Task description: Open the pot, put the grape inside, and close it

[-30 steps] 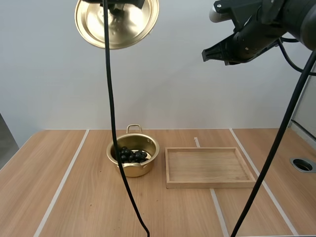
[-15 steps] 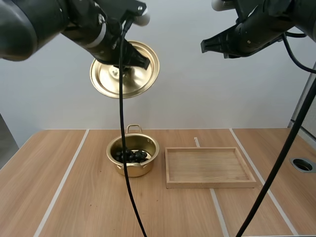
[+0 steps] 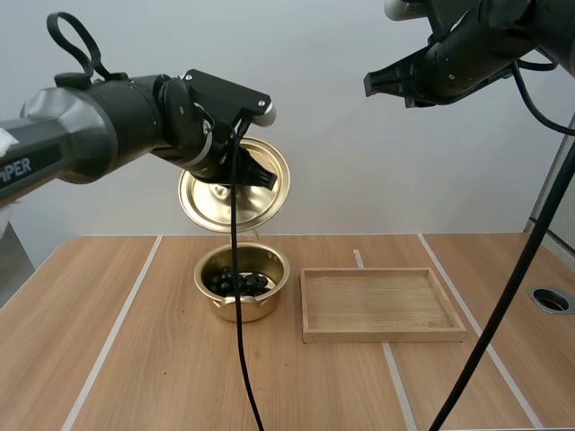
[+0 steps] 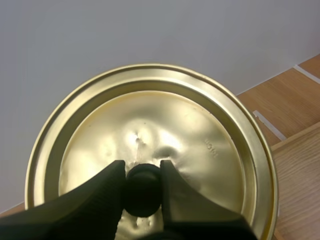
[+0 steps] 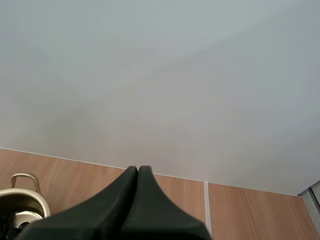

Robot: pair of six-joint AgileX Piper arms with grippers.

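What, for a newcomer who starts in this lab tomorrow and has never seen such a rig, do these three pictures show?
This is a robot with two arms, working over a wooden table. One picture looks down from behind and above the arms. The other two come from cameras riding on each wrist. On the table stand a golden pot with dark grapes inside and, to its right, a wooden tray. The left gripper pinches the black knob of the pot's lid and holds the lid tilted in the air above the pot. The right gripper hangs high up, fingers shut on nothing.
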